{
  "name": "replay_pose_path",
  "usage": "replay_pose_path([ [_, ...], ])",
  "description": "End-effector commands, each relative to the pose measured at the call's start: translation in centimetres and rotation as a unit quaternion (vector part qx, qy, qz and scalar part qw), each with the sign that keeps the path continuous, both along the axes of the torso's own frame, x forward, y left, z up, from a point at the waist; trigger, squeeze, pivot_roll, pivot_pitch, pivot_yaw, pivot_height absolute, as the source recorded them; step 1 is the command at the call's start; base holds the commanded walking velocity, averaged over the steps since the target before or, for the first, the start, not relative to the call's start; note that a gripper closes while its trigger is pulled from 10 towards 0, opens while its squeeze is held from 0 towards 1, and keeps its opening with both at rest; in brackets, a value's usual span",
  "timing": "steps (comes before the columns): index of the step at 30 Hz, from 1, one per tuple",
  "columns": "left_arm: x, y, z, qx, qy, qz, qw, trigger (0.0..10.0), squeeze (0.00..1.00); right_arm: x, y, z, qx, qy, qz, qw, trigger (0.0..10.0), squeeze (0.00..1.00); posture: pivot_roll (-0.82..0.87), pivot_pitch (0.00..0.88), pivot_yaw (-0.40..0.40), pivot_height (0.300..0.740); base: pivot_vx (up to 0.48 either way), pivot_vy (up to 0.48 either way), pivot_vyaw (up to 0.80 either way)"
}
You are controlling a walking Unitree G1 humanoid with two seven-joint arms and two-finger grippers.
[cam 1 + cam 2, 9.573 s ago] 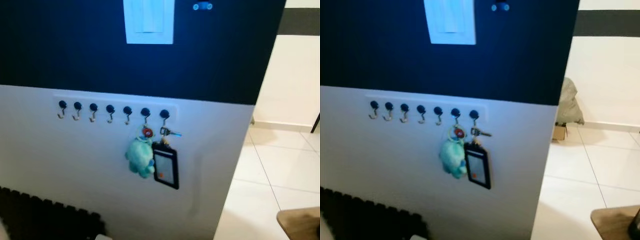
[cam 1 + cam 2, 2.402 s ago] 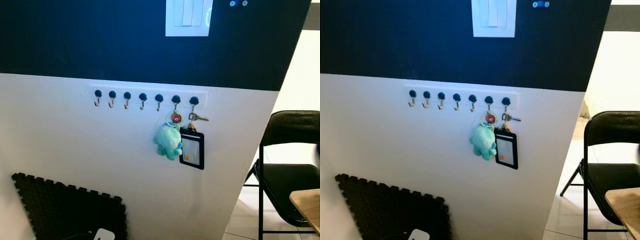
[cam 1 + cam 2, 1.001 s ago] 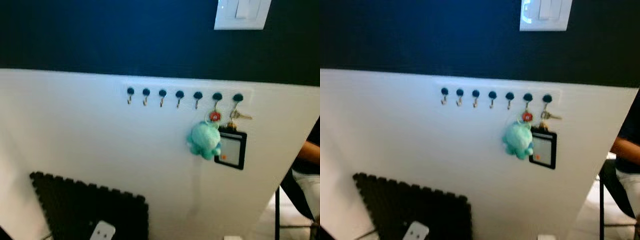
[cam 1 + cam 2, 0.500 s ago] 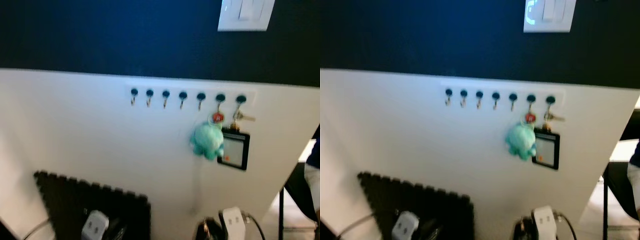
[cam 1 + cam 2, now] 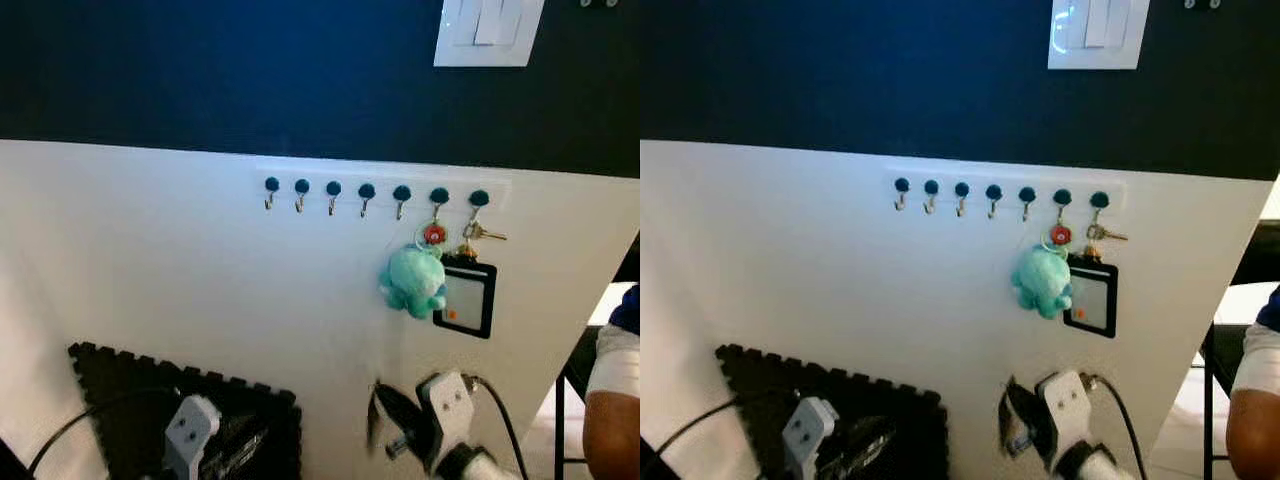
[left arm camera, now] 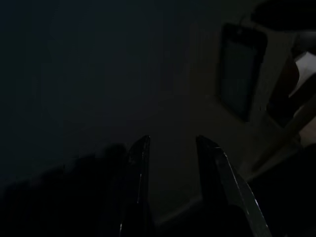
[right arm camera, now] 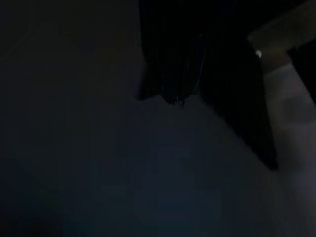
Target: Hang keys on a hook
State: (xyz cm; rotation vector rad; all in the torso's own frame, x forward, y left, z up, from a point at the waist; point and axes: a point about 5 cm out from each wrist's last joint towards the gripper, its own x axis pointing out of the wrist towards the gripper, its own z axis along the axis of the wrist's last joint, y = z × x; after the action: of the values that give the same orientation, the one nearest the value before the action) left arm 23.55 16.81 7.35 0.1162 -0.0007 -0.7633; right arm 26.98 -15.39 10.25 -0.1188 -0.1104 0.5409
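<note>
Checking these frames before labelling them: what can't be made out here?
- Right gripper: whether it carries keys. The right wrist view is too dark, and the eye views show it small and low.
- Left gripper: its arm is cut by the bottom edge in the eye views.
- Small brass key on the last dark-knobbed hook: how many keys, too small.
- Black card holder: its print, too small.
- Person: cut by the right edge.
</note>
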Motion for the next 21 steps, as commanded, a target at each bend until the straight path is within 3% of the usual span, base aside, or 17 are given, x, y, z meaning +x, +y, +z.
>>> replay_pose_path([
  [1, 0.1, 0.7, 0.3, 0.010, 0.001, 0.002, 1.000, 10.0, 0.00, 0.1, 0.4, 0.7, -0.001, -0.006, 0.012, 1.000, 10.0, 0.00, 0.04, 0.034, 0.019, 0.740, 0.000, 0.000, 0.00],
  [2, 0.8, 1.0, 0.8, 0.027, -0.022, 0.026, 0.999, 10.0, 0.00, 0.9, 0.6, 2.5, -0.047, -0.045, 0.002, 0.998, 10.0, 0.00, 0.04, 0.035, 0.019, 0.740, 0.000, 0.000, 0.00],
  [6, 1.7, 1.2, 1.4, 0.026, -0.037, 0.060, 0.997, 10.0, 0.00, 2.3, 0.5, 4.4, -0.087, -0.090, -0.053, 0.991, 10.0, 0.00, 0.04, 0.041, 0.016, 0.740, 0.000, 0.000, 0.00],
  [14, 1.7, 0.8, 1.8, 0.023, -0.036, 0.056, 0.998, 10.0, 0.00, 1.1, 2.1, 4.1, -0.133, -0.139, -0.082, 0.978, 10.0, 0.00, 0.05, 0.053, 0.013, 0.740, 0.000, 0.000, 0.00],
  [18, 1.5, 0.8, 1.7, 0.030, -0.029, 0.045, 0.998, 10.0, 0.00, 0.3, 3.3, 3.1, -0.155, -0.135, -0.080, 0.975, 10.0, 0.00, 0.05, 0.057, 0.017, 0.740, 0.000, 0.000, 0.00],
  [21, 1.2, 0.7, 1.6, 0.043, -0.025, 0.031, 0.998, 10.0, 0.00, -0.1, 4.1, 2.4, -0.194, -0.146, -0.085, 0.966, 10.0, 0.00, 0.05, 0.061, 0.020, 0.740, 0.000, 0.000, 0.00],
])
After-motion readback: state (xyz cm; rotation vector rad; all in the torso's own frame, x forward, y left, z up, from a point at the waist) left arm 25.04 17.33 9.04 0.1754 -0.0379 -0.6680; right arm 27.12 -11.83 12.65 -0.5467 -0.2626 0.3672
